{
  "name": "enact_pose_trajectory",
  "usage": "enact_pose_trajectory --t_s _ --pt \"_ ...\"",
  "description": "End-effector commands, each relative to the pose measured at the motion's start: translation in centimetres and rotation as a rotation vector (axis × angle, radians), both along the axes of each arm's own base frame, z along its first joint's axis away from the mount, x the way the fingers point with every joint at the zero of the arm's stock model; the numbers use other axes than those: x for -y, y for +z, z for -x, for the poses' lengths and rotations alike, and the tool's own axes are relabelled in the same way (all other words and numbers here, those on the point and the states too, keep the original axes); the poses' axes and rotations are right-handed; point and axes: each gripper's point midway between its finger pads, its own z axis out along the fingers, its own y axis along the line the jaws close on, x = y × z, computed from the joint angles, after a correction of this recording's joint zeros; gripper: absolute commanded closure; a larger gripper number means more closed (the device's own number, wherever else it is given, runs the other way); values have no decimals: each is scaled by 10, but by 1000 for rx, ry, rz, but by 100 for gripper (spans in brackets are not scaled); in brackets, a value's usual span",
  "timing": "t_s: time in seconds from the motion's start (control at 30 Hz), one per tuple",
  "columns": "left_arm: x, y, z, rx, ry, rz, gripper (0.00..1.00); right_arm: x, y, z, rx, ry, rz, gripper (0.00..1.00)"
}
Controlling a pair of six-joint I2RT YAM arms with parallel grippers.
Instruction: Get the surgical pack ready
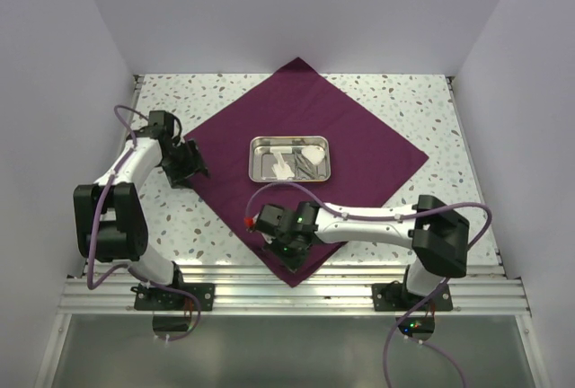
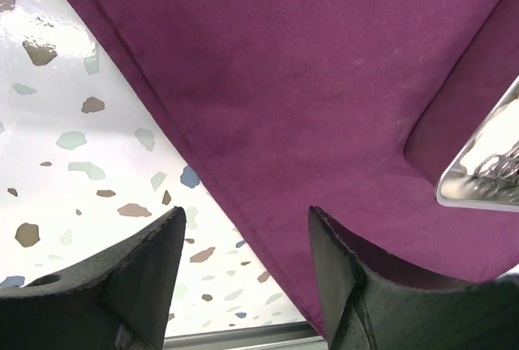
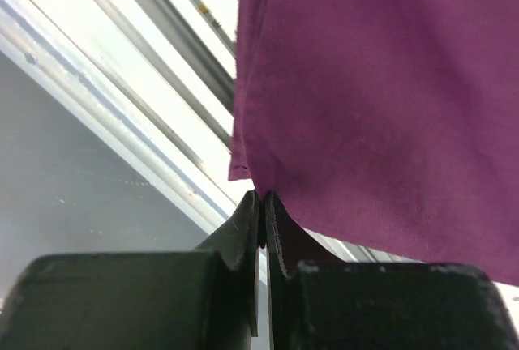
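The dark-purple cloth [image 1: 359, 136] lies as a diamond on the speckled table. At its middle stands the steel tray [image 1: 256, 159], holding white gauze [image 1: 310, 152] and thin silver instruments [image 1: 308, 169]. My left gripper [image 1: 193, 171] is open at the cloth's left corner. In the left wrist view the gripper [image 2: 247, 236] straddles the cloth's [image 2: 308, 83] hemmed edge, with the tray [image 2: 486, 180] at the right. My right gripper [image 1: 284, 246] is at the cloth's near corner. In the right wrist view the gripper [image 3: 262, 198] is shut on the cloth [image 3: 381, 83] right beside the corner tip.
An aluminium rail [image 1: 296, 296] runs along the table's near edge, just beyond the pinched corner, and shows as rail [image 3: 122, 66] in the right wrist view. White walls close in the left, back and right sides. Bare speckled table [image 1: 422, 101] surrounds the cloth.
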Motion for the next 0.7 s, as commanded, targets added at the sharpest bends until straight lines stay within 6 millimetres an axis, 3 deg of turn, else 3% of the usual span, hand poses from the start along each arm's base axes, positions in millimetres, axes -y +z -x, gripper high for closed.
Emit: enact_pose_trajectory --t_s 0.0,0.2,0.37,0.47,0.53,0.67 --pt "0 16 -3 69 -23 3 34 -16 -1 18 -41 22 -54 100" --pt "1 16 4 67 -25 8 34 -14 -6 45 -73 95 -18 100" --pt "2 15 5 68 -28 9 34 0 -9 44 -38 69 0 100" --pt "3 14 7 65 -29 16 34 -2 -15 41 -29 61 14 93" --pt "5 13 9 61 -31 24 34 -6 -18 37 -9 51 11 76" --pt "4 14 12 66 -35 20 34 -10 -17 35 5 54 7 68"
